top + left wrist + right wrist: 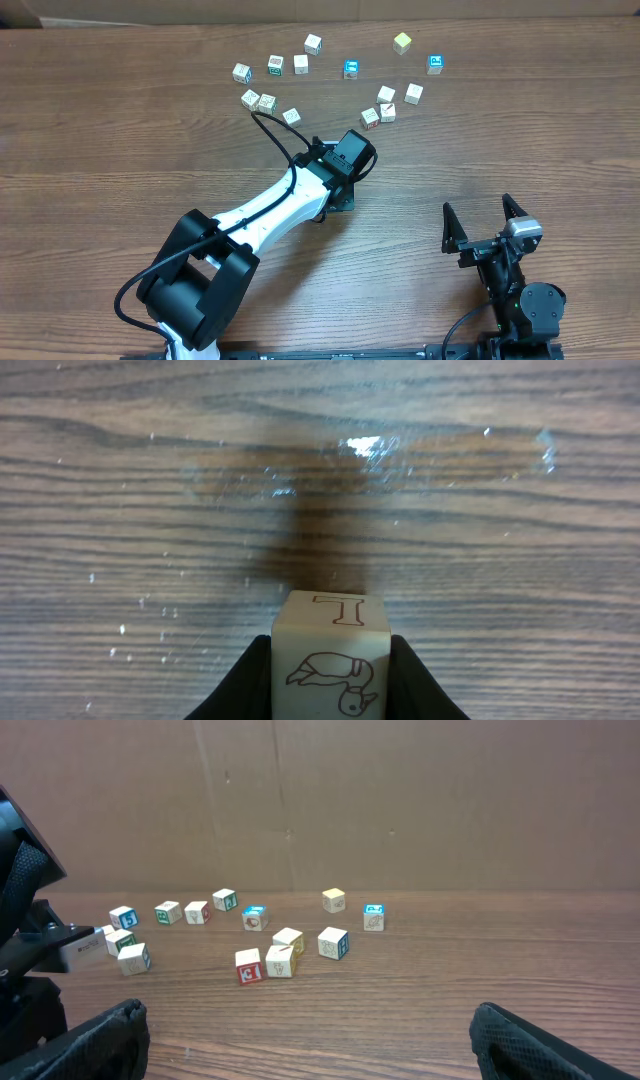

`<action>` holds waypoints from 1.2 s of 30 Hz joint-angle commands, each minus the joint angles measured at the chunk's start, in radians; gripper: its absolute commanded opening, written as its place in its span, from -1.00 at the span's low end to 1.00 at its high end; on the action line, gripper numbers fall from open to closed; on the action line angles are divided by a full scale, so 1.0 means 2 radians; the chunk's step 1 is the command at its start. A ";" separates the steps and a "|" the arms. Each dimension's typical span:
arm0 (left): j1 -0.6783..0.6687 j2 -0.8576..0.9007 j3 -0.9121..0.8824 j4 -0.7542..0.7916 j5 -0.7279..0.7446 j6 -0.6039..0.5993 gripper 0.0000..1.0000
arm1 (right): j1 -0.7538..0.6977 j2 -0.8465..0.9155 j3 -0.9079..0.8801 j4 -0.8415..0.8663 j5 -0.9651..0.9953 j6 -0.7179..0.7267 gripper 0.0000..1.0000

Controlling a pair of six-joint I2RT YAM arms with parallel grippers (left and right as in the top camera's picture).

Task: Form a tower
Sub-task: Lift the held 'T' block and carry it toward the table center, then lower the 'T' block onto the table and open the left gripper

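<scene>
The pale cubes (267, 102) begin at the left of the brown, wood-grained table (120, 130). They are small wooden blocks lying in a loose arc along its far side. From overhead their printed marks are too small for us to read, though we make out touches of green and red. As far as we can tell none sits on another, so the tower is not yet begun and its pieces are spread over the far middle of the table.

In the middle, the white-and-black left arm (270, 215) extends toward them with a black cable (275, 135) looped above it, and its housing hides the fingers from overhead. In the wrist view we see the left gripper (330, 645) clamped on one cube (330, 665), with a black finger (250, 680) pressed to each side. The cube is cream and smooth with rounded edges, and the frame cuts off its lower part. Its top face carries an outlined letter that looks like an upside-down L. The facing side shows a line drawing of an animal we cannot identify. We cannot tell whether the cube touches the table.

Further right lie a blue-faced cube (351, 69), a yellow cube (402, 42) and a second blue cube (435, 64). At the far right the right gripper (481, 222) stands spread wide, grasping nothing.
</scene>
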 commanded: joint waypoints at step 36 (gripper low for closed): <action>0.052 -0.003 -0.020 0.023 -0.044 0.044 -0.50 | 0.003 -0.004 -0.005 0.002 0.001 -0.002 1.00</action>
